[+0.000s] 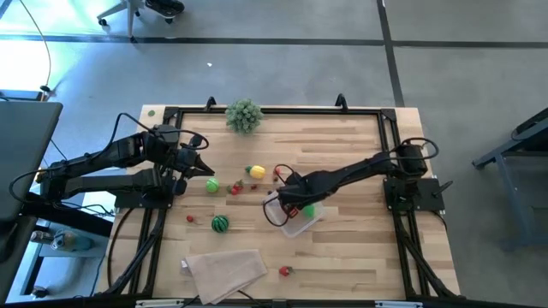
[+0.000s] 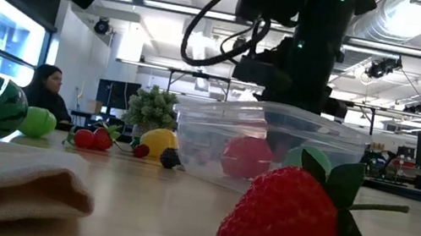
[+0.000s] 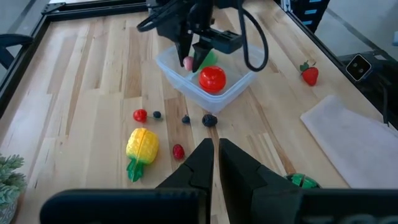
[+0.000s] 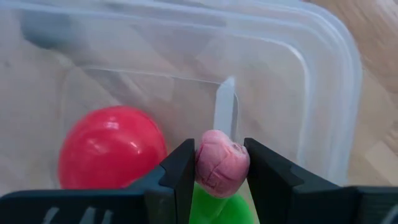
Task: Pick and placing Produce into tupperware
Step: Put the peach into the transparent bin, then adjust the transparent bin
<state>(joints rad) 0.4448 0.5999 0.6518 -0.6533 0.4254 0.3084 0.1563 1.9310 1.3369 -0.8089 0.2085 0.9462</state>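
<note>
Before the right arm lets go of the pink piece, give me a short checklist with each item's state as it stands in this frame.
1. Right gripper shut on the small pink piece: ok, the jaws press it from both sides.
2. Piece is above the tupperware, inside its rim: ok.
3. Landing room in the container: ok; the red ball and a green piece lie in it, with bare floor beside them.
4. Container sits flat on the table: ok in the low view.
5. Left gripper out of the way: ok, it hangs at the table's left side, jaws shut and empty.
6. Height of the piece above the container floor: ok, only a few centimetres.
</note>
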